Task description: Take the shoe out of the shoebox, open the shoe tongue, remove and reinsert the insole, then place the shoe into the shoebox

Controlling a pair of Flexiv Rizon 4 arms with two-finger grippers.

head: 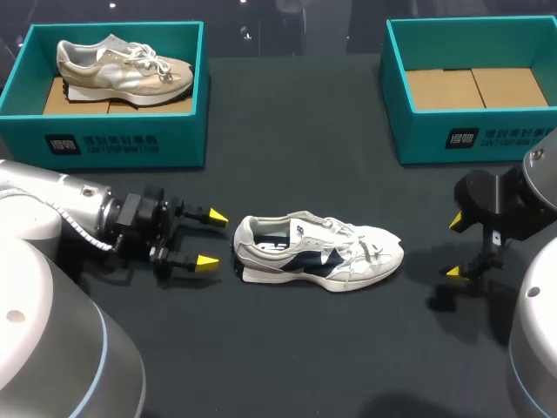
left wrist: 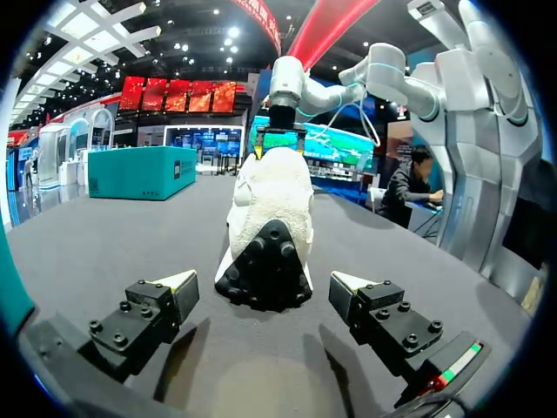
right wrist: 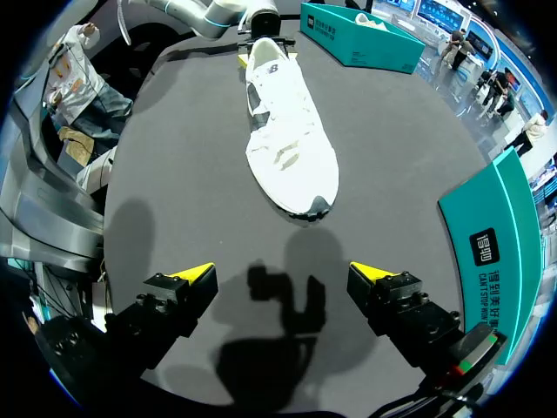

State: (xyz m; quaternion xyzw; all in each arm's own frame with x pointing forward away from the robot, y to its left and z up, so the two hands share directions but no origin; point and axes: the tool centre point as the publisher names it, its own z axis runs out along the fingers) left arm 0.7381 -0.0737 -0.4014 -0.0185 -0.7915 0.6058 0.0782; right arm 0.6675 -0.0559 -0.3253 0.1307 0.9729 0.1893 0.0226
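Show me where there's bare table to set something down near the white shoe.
Bare table lies between the left box and the right box, behind the white shoe; also in front of the shoe, and between its toe and the right pincer. Crowded at the heel, where the left pincer sits close.

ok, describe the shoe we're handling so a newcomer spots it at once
On the dark table, look in front of the two teal shoeboxes, between the left gripper and right gripper. The shoe there is white with navy panels and out on the table; the other shoe is beige and sits inside the left shoebox.
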